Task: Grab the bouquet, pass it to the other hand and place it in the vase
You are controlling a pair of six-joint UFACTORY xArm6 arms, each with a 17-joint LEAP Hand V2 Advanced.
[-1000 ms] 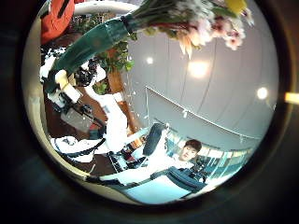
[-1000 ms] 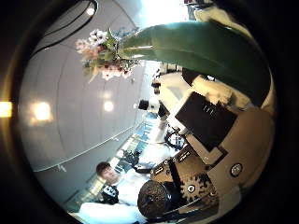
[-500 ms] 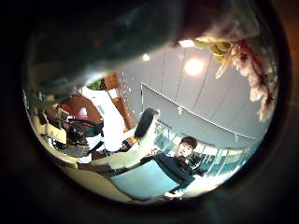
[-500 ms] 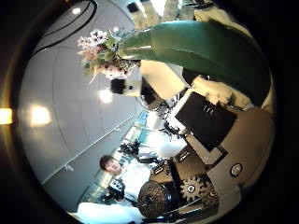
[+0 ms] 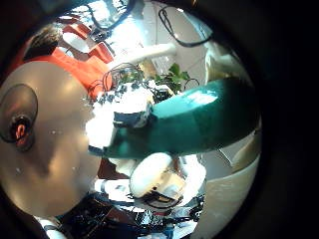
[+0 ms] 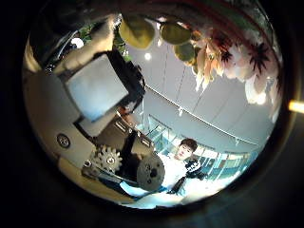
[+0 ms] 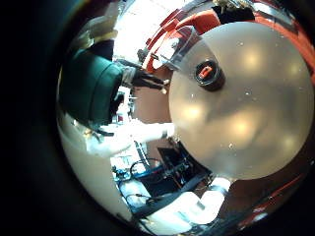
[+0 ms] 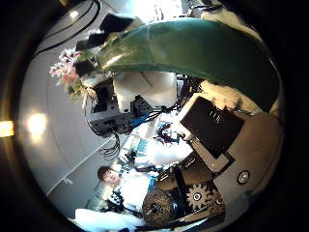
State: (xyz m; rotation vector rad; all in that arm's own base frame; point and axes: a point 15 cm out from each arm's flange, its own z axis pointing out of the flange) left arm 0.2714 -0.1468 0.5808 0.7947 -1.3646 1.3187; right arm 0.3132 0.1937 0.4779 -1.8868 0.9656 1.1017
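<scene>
The bouquet's long wrap [image 8: 193,53] runs across my right palm, with its flowers [image 8: 70,70] at the far end. My right hand's fingers [image 8: 212,126] are curled by the wrap. The left hand [image 8: 116,101] sits against the wrap near the flowers. In the left thumb side view the flowers [image 6: 223,47] are close, and my left hand's fingers [image 6: 100,90] are curled in beside them. The wrap [image 5: 209,115] fills the left little finger side view, with the right hand [image 5: 125,105] at its narrow end. The vase [image 7: 205,72] stands on the round table [image 7: 246,118] below.
The round table [image 5: 50,139] lies under both hands, with the vase [image 5: 18,115] near its edge. A white arm [image 5: 159,179] passes just below the wrap. A second arm [image 7: 128,133] crosses beside the table.
My left hand has come up to the bouquet and its fingers have curled into view beside the flowers. The right hand still holds the wrap.
</scene>
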